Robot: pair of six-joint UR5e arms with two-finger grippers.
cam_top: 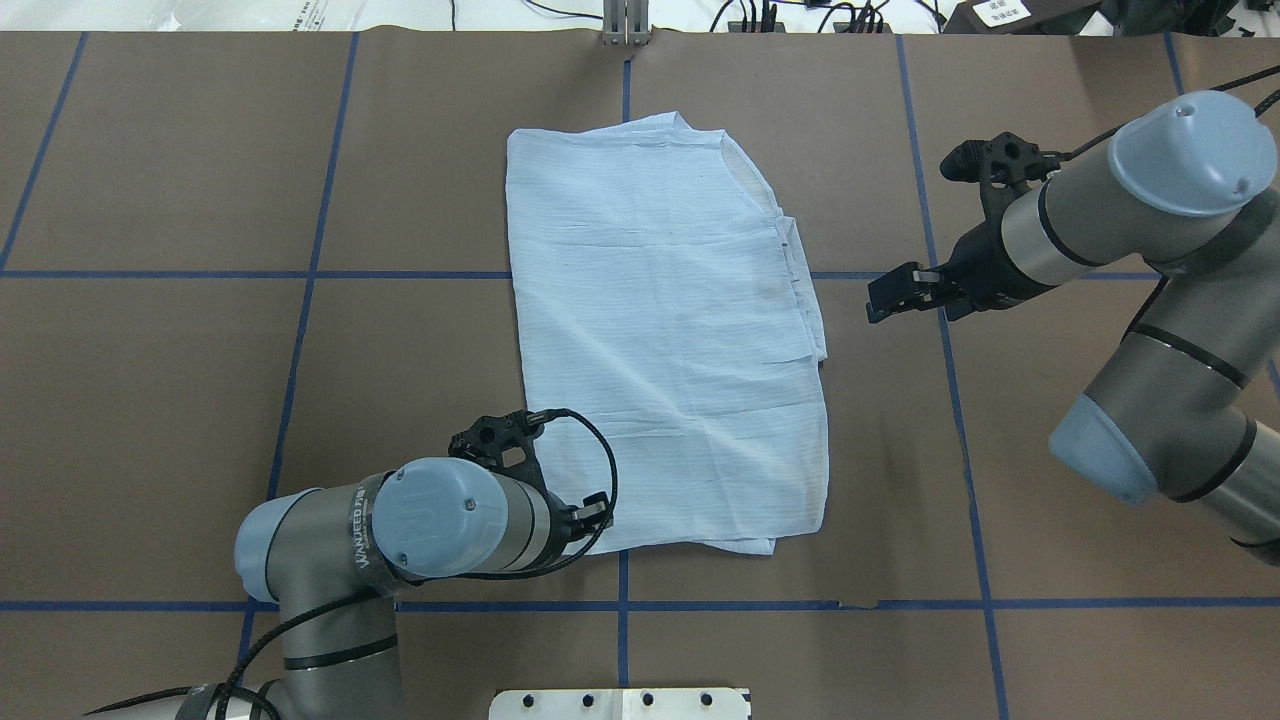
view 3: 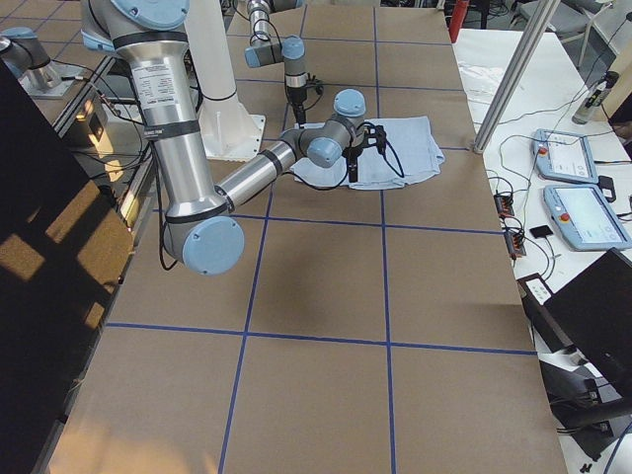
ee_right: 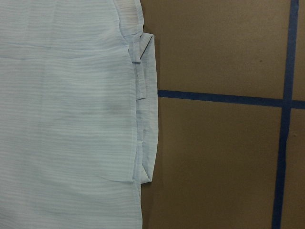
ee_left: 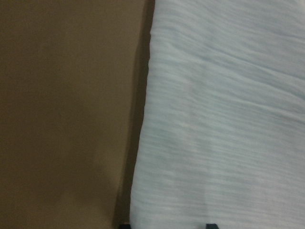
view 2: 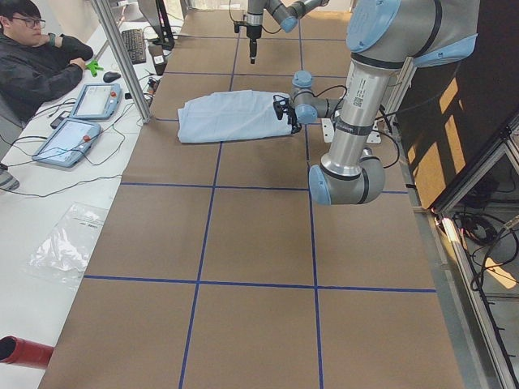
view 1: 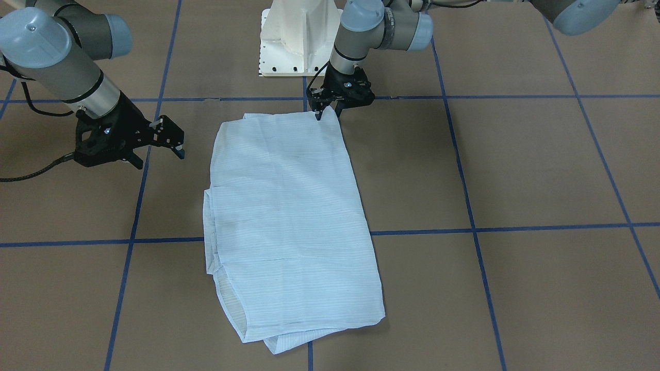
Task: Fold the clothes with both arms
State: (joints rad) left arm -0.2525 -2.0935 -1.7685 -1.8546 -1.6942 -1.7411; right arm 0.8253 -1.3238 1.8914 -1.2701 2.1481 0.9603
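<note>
The light blue striped shirt lies folded into a long rectangle in the middle of the table, also seen from overhead. My left gripper points down at the shirt's corner nearest the robot base. In the left wrist view its two fingertips stand apart over the shirt's edge, so it is open. My right gripper hovers open beside the shirt's long side, apart from the cloth. The right wrist view shows that side's layered folded edge and no fingers.
Blue tape lines cross the brown table. The white pedestal base stands just behind the shirt. A person sits at a side bench with two tablets. An aluminium post rises at the table's edge.
</note>
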